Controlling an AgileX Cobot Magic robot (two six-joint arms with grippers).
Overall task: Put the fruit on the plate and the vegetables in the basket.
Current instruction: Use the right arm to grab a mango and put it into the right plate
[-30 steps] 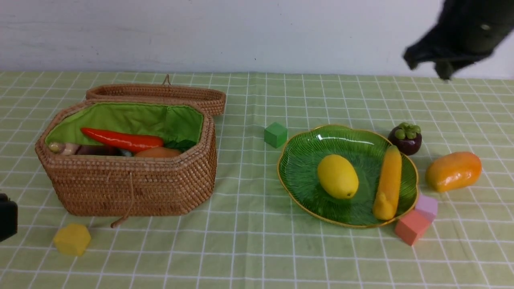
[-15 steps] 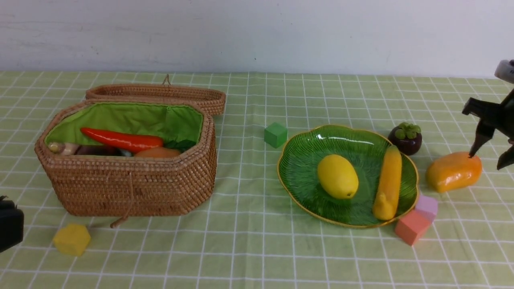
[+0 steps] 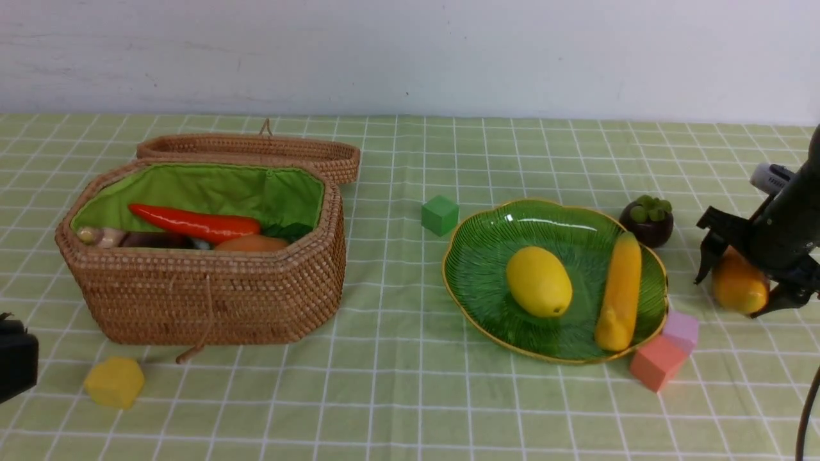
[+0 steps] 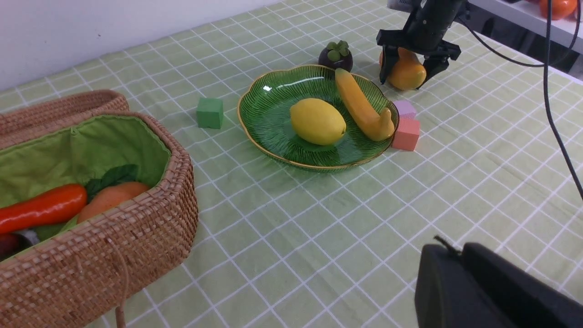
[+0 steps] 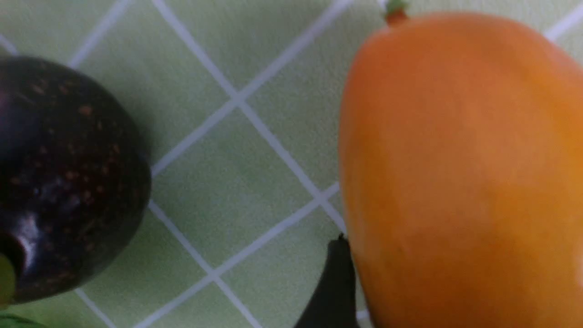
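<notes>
- Mango (image 3: pixel 738 286) is lying on the cloth (image 3: pixel 397 397), right of the plate (image 3: pixel 487 256) and outside it; skin is glossy, orange shading to yellow, oval, with a small stem nub showing in the right wrist view.
- Right gripper (image 3: pixel 737 288) is straddling the mango, jaws spread wide, one finger on each side; whether the pads are touching the skin is not clear, since the wrist view is blurred and only one fingertip (image 5: pixel 334 282) is showing against the fruit.
- Lemon (image 3: pixel 539 282) and banana (image 3: pixel 620 291) are already sitting in the plate; the banana is running along the right side, one end near the rim.
- Mangosteen (image 3: pixel 648 220), dark purple with a green cap, is sitting just beyond the plate's right edge, near the mango but apart from it.
- Pink block (image 3: pixel 656 362) and lilac block (image 3: pixel 681 328) are touching the plate's near right rim; green block (image 3: pixel 439 214) is standing left of the plate; yellow block (image 3: pixel 115 381) is sitting in front of the basket (image 3: pixel 205 294).
- Basket is standing open, lid lying back behind it; woven brown wicker, green cloth lining. Inside, a red pepper (image 3: pixel 195 222) and a potato (image 3: pixel 251 243) are showing.
- Plate is ribbed green glass, leaf-shaped, gold-edged.
- Left gripper (image 3: pixel 14 358) is sitting at the near left edge, clear of everything; jaws pressed together.
</notes>
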